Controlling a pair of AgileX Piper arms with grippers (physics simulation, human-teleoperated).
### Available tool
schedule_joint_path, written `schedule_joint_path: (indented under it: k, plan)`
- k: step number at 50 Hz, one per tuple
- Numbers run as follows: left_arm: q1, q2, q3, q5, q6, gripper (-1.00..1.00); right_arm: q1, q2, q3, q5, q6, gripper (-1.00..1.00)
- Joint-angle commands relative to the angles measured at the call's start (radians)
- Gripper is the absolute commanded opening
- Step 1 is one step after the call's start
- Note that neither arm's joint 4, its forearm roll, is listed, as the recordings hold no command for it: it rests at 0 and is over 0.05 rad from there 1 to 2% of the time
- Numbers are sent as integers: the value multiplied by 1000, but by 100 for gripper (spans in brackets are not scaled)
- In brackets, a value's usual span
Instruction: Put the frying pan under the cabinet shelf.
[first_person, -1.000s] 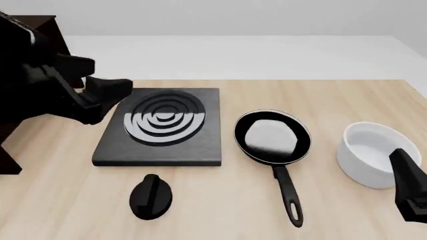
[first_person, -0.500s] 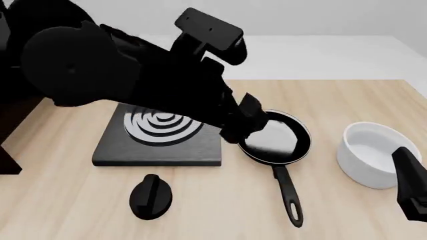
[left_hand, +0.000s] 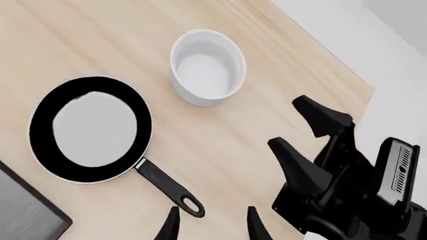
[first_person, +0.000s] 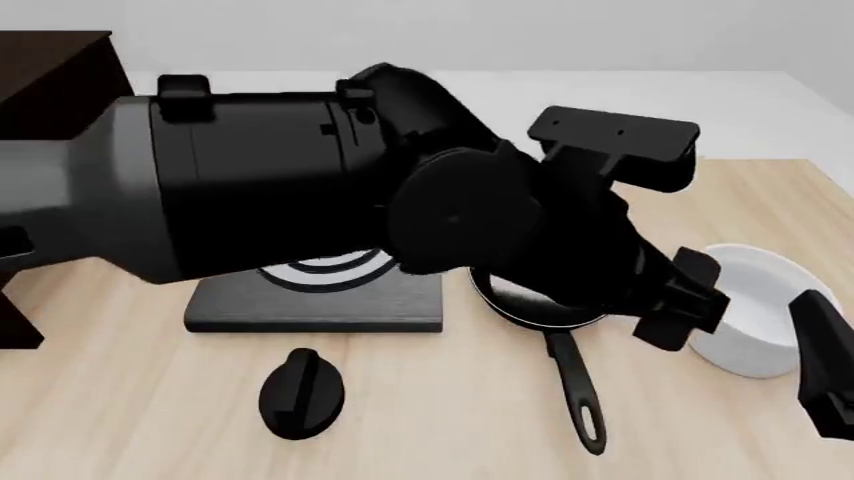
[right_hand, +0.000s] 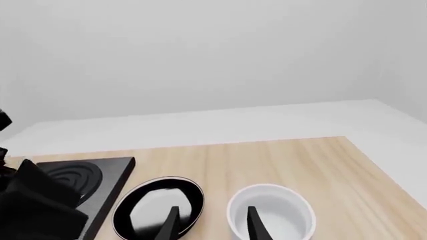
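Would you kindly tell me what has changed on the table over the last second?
The left arm swept from beside the cabinet shelf, across the stove plate, to above the frying pan, its gripper now near the white pot. It has taken hold of nothing; its fingers are apart. The pan, pot, knob, stove plate and right gripper stayed put.

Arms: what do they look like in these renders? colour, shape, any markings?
Both matte black. The left arm has thick cylindrical links, greyish where lit, round joint housings and a boxy block near the wrist. The right claw has two tapered, pointed fingers and a ribbed grey panel beside them. No cables or lettering visible.
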Motion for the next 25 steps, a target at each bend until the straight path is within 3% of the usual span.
schedule_joint_path:
  k: [1,6,8,25]
  plan:
    - [-44,108,-38,-61,-135,100,-3,0,0,-7,13,100]
    - [-44,132,-33,-86,-190,100,-5,0,-1,-11,17,100]
    - [-29,139,-40,-90,-173,100,-8,0,0,-14,19,100]
    - [30,194,-26,-144,-244,100,-17,0,-4,-19,32,100]
